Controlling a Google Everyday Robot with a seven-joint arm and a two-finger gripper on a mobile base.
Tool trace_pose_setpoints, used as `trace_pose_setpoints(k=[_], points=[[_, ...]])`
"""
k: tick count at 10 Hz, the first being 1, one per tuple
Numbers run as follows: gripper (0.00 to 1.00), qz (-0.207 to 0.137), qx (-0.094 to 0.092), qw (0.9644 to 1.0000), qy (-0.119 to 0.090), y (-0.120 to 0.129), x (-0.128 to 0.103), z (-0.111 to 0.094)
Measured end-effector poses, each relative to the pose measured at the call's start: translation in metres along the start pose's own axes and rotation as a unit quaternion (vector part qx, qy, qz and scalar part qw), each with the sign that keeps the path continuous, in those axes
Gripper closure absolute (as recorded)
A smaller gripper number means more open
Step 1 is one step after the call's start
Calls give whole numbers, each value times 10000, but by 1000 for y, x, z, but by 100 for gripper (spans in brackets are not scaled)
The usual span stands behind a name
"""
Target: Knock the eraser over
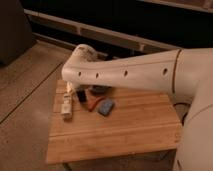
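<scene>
— So, where is the gripper point(76, 94)?
— Under the bend of the white arm point(125, 72), well above the back-left part of the wooden table point(130, 132). Whether it is clenched or released, I cannot tell.
— And the eraser point(66, 107)?
— It seems to be the pale block near the table's left edge, lower than the gripper. A red object point(92, 104), a blue pad point(106, 107) and a dark bowl point(100, 90) sit nearer the middle.

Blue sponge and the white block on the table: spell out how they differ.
Colour: the blue sponge is blue, the white block pale. Place: the white block lies near the table's left edge, the blue sponge further right. The tool hangs closer to the white block. Both lie on the table.
</scene>
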Motion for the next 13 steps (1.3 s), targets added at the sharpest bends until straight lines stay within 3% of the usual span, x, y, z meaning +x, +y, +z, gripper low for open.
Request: trace_pose_setpoints(k=[1, 3, 4, 6, 9, 10, 12, 13], points=[[35, 4, 45, 10000, 36, -3, 0, 2], [35, -58, 436, 9988, 208, -39, -11, 18], [35, -69, 511, 9983, 254, -50, -18, 25], [35, 15, 521, 9979, 390, -69, -33, 47], [35, 243, 392, 9946, 930, -80, -32, 97], [35, 302, 359, 9902, 1315, -77, -22, 119], [35, 457, 293, 9822, 1798, -72, -9, 141], [35, 514, 268, 9763, 2087, -68, -3, 151]])
